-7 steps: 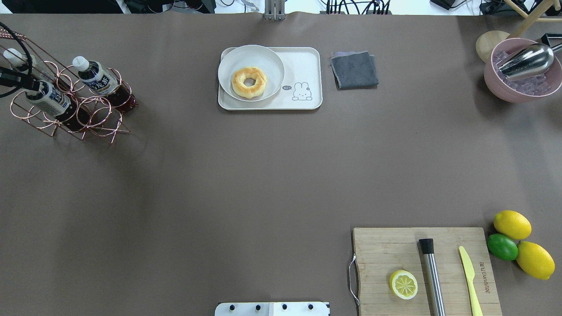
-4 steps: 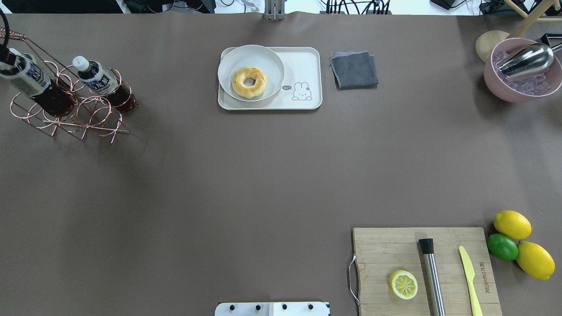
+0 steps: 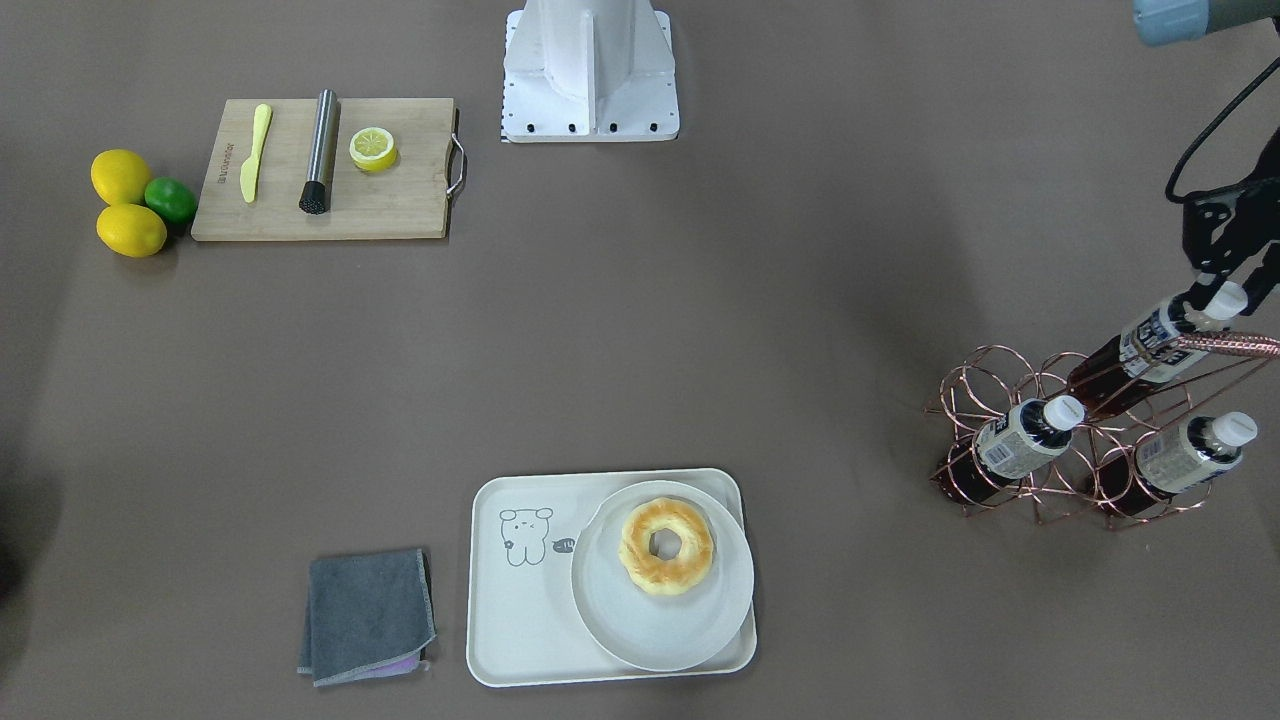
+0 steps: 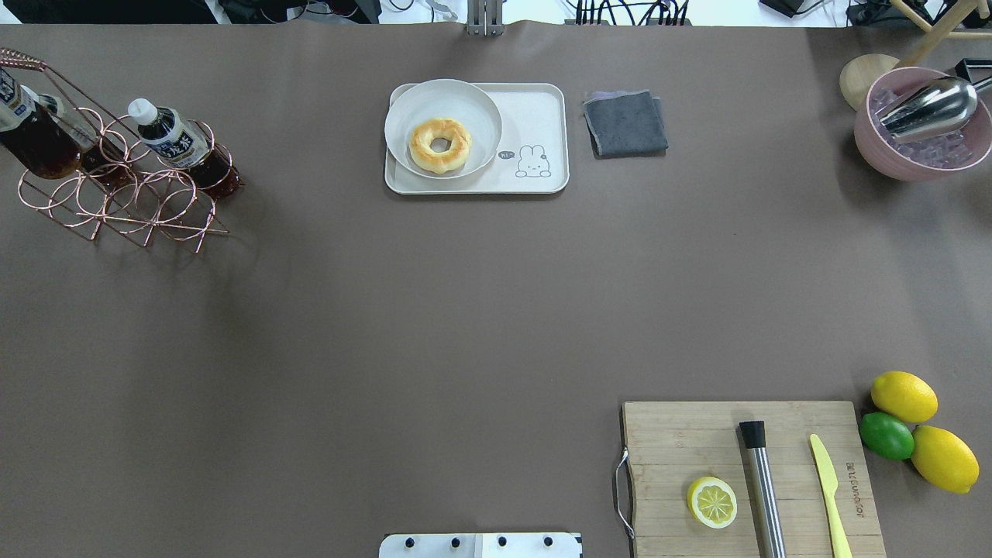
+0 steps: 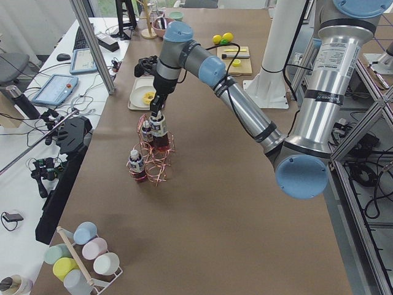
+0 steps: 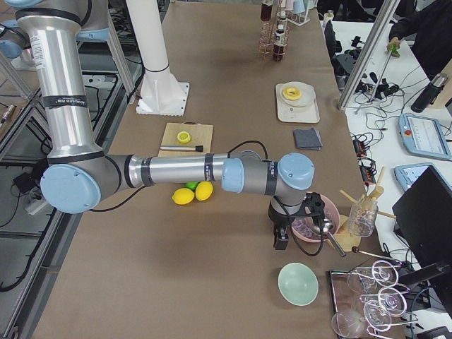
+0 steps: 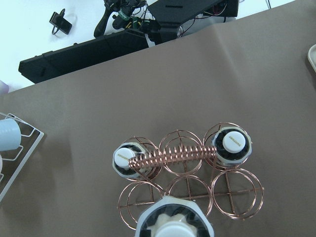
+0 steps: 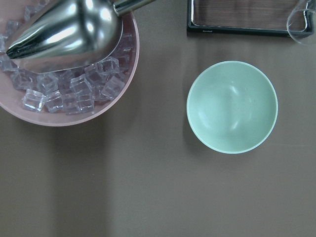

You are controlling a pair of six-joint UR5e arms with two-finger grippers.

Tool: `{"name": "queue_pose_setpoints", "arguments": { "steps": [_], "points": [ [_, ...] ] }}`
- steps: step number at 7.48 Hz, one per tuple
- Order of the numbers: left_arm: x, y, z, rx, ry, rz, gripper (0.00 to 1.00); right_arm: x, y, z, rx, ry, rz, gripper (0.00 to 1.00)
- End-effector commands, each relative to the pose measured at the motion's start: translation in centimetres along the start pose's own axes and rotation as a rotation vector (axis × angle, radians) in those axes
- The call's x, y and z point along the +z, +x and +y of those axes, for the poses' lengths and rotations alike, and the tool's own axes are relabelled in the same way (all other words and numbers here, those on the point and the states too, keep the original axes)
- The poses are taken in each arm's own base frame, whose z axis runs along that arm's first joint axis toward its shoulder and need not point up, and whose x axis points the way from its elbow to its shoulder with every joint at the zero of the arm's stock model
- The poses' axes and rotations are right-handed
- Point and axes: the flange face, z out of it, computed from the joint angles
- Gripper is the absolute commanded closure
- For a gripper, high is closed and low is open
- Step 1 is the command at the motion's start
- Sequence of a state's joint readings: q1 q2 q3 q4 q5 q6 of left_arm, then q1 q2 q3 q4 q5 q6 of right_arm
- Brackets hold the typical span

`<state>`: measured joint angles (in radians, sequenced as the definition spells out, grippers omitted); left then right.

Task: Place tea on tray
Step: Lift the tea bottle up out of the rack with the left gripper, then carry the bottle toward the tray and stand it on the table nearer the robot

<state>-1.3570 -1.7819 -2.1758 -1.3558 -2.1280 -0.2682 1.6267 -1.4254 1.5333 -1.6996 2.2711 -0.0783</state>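
Brown table (image 4: pixel 465 310) fills both fixed top views. Left arm (image 5: pixel 245 117) reaches out to the far-left corner; right arm (image 6: pixel 183 171) stretches toward the pink ice bowl (image 4: pixel 914 175) at the opposite end. Cream tray (image 3: pixel 520 620) sits mid-table on the operators' side, w/ a round white plate (image 3: pixel 700 620) + donut (image 3: pixel 635 548) on the half away from its bear drawing. Copper wire rack (image 7: pixel 173 155) stands well apart from the tray, w/ 2 more bottles (image 7: pixel 233 143) in its cells. Tea (image 3: pixel 1150 345) is not on the tray: it hangs tilted over the rack, cap up, base low by the rings; can't tell if it clears them. Left gripper (image 3: pixel 1222 296) is clamped on the tea's white cap, one finger on each side. Right gripper (image 6: pixel 281 240) shows only in the side view, so can't tell if it's open or closed.
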Motion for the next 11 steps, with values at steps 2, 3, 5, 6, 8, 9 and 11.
{"name": "queue_pose_setpoints", "arguments": {
  "steps": [2, 3, 5, 6, 8, 9, 11],
  "points": [
    [-2.7, 5.8, 6.8, -0.078, -0.037, 0.126, 1.0, 0.0, 0.1, 0.0, -0.001, 0.001, -0.002, 0.0],
    [-2.1, 9.8, 7.6, -0.125, -0.07, 0.163, 1.0, 0.0, 0.1, 0.0, -0.004, 0.0, -0.001, 0.0],
    [-0.1, 19.7, 6.2, -0.213, -0.081, 0.18, 1.0, 0.4, 0.0, -0.4, -0.007, -0.009, 0.002, 0.0],
    [0.6, 25.2, 3.2, -0.244, -0.087, 0.151, 1.0, 0.1, 0.1, -0.7, -0.006, -0.001, -0.004, 0.0],
    [0.5, 36.7, -0.8, -0.315, -0.086, 0.098, 1.0, 1.3, 0.8, -0.5, -0.041, 0.049, -0.029, 0.0],
    [1.2, 41.9, -1.7, -0.33, -0.082, 0.093, 1.0, 1.6, 1.1, -0.7, -0.044, 0.056, -0.027, 0.0],
    [2.0, 48.5, -2.2, -0.366, -0.082, 0.079, 1.0, 1.5, 1.1, -0.9, -0.045, 0.057, -0.029, 0.0]
  ]
}}
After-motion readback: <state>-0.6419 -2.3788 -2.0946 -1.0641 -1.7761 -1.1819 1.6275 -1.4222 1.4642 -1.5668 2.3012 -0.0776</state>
